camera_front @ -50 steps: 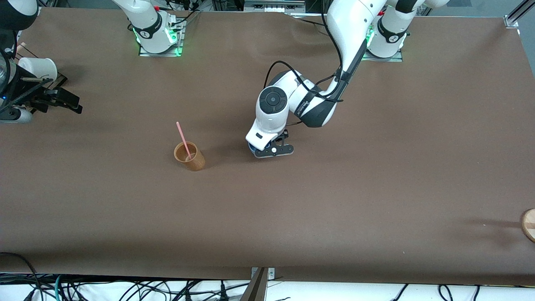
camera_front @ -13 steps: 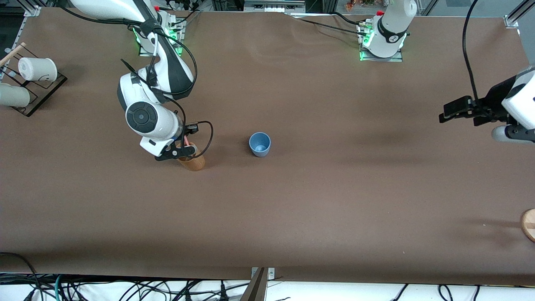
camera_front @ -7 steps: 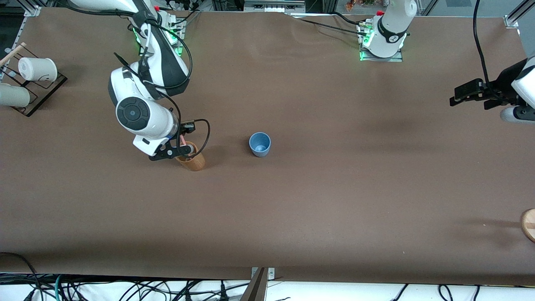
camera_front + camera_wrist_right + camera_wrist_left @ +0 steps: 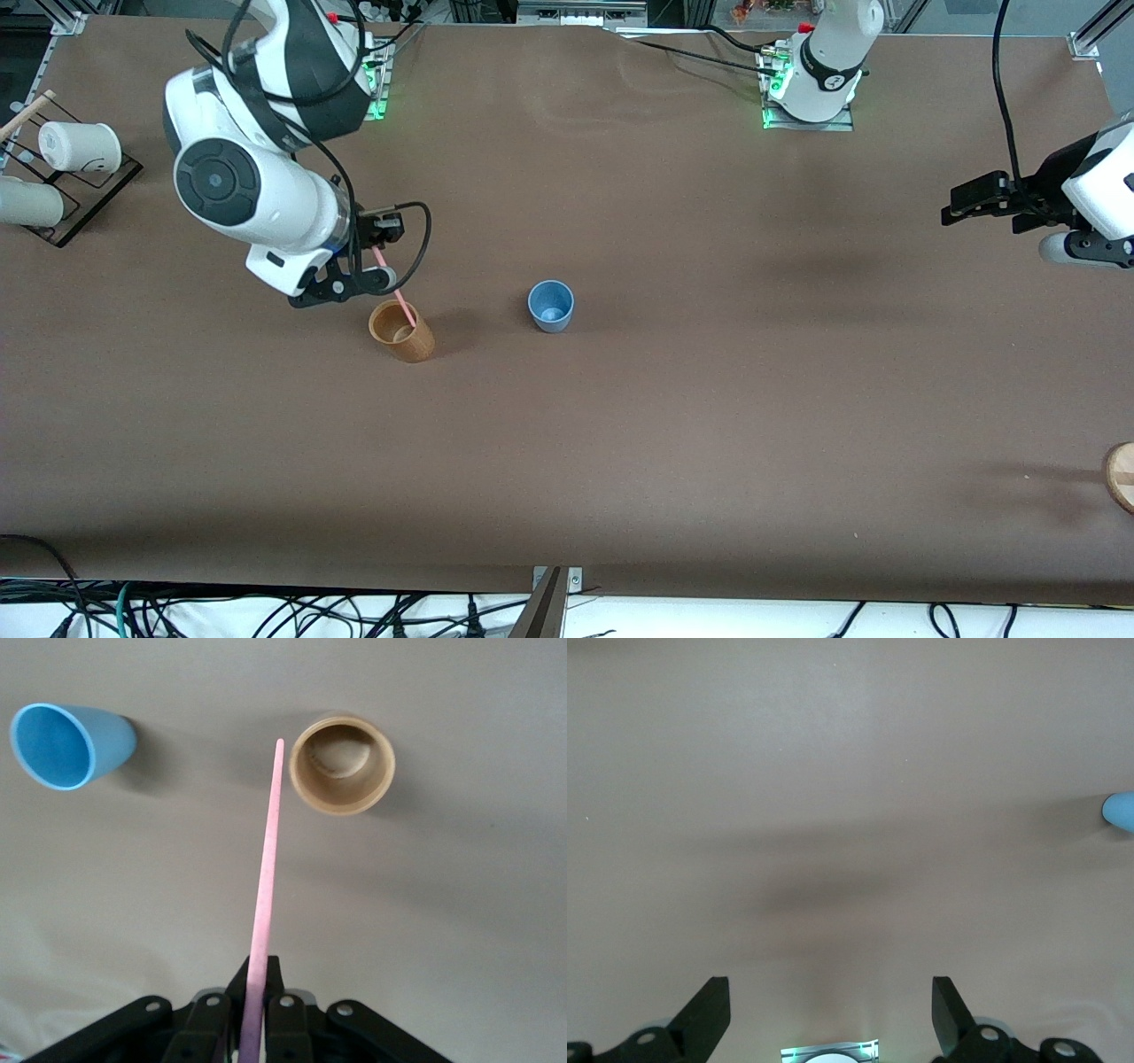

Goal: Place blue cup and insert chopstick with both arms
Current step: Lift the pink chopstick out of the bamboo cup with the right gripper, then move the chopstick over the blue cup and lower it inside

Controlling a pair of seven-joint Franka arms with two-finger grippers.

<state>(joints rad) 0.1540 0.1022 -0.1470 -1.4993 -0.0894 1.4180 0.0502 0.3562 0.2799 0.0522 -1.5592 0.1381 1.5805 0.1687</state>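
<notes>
The blue cup (image 4: 551, 306) stands upright near the table's middle, and also shows in the right wrist view (image 4: 66, 744) and at the left wrist view's edge (image 4: 1121, 809). The brown cup (image 4: 401, 330) stands beside it toward the right arm's end and shows in the right wrist view (image 4: 343, 764). My right gripper (image 4: 372, 266) (image 4: 257, 979) is shut on the pink chopstick (image 4: 396, 297) (image 4: 267, 868). It holds the chopstick above the brown cup with the lower tip by the cup's rim. My left gripper (image 4: 950, 211) (image 4: 830, 1010) is open and empty, in the air at the left arm's end.
Two white cups (image 4: 80, 146) (image 4: 25, 202) sit on a black rack (image 4: 66, 226) at the right arm's end. A round wooden piece (image 4: 1121, 474) lies at the table's edge at the left arm's end, nearer to the front camera.
My right gripper has risen from the brown cup, lifting the pink chopstick with it. My left arm has risen and moved to its end of the table.
</notes>
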